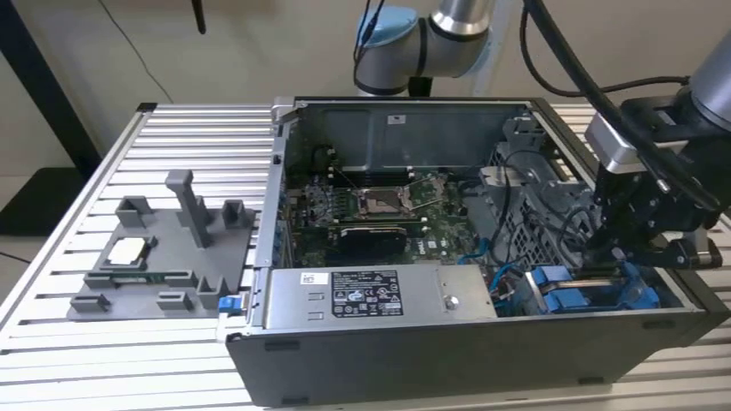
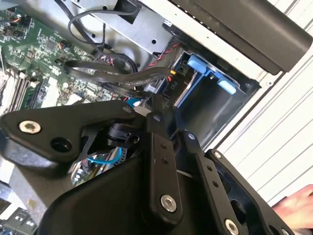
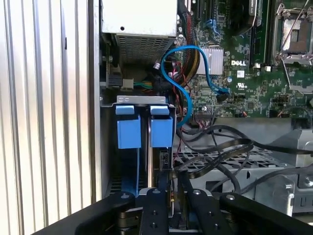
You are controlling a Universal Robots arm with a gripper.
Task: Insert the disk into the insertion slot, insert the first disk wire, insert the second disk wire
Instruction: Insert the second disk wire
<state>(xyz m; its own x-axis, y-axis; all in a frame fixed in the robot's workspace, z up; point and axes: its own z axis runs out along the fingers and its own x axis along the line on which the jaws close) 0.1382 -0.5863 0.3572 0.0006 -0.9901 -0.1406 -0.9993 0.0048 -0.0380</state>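
The disk (image 3: 161, 131) stands on edge in its blue carrier inside the insertion slot (image 3: 142, 100), a grey metal cage at the case's front corner; in the exterior view the disk (image 1: 571, 295) shows low at the right. My gripper (image 3: 172, 188) reaches down into the cage right behind the disk, its black fingers (image 3: 157, 200) drawn close together on the black connector of a disk wire (image 3: 220, 147) that loops away over the perforated cage. In the second wrist view the gripper (image 2: 159, 116) shows below the disk, beside red and black wires.
A second blue-fronted carrier (image 3: 128, 131) sits right beside the disk. Blue data cables (image 3: 188, 98) and the power supply (image 1: 365, 295) crowd the cage. A grey fixture plate (image 1: 160, 257) lies on the slatted table at the exterior view's left.
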